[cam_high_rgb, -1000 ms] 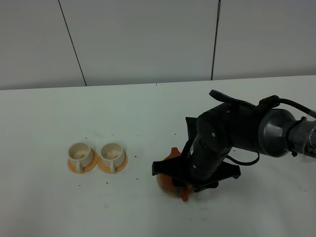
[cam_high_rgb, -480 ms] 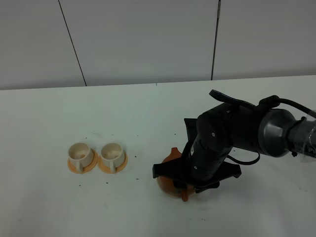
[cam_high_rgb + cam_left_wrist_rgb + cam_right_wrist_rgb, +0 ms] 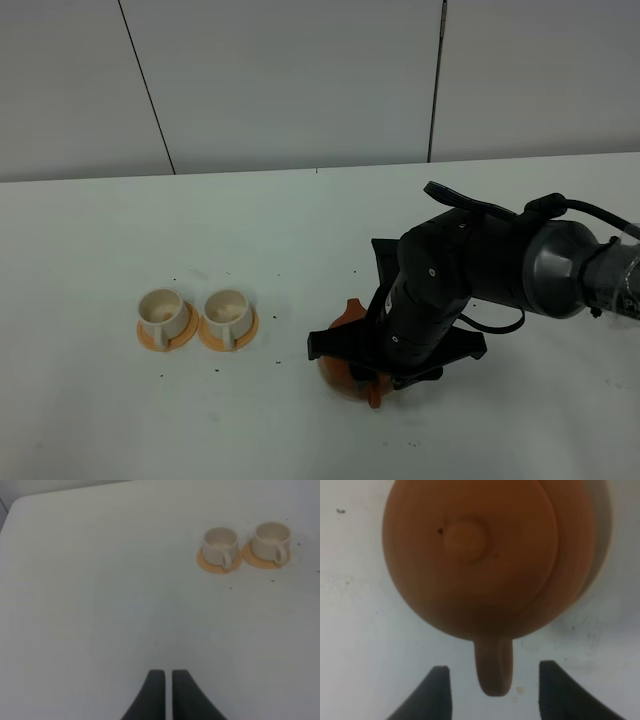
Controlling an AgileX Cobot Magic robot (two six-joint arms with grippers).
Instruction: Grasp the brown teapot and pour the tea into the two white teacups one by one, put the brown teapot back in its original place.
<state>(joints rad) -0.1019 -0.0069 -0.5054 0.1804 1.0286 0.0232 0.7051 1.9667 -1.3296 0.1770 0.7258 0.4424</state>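
The brown teapot (image 3: 343,372) stands on the table at front centre, mostly hidden under my right arm (image 3: 440,300). In the right wrist view the teapot (image 3: 470,555) fills the frame, lid knob up, on the beige coaster (image 3: 603,545). My right gripper (image 3: 494,680) is open, one finger on each side of the loop handle (image 3: 494,667), not touching it. The two white teacups (image 3: 163,313) (image 3: 227,311) stand side by side on orange saucers at the left, also in the left wrist view (image 3: 220,546) (image 3: 272,540). My left gripper (image 3: 167,682) is shut and empty, well back from the cups.
Small dark specks lie scattered on the white table (image 3: 300,230) around the cups and the teapot. A grey panelled wall (image 3: 300,80) rises behind the table's far edge.
My right arm has hardly moved over the teapot. The cups, the teapot and the left gripper have not moved.
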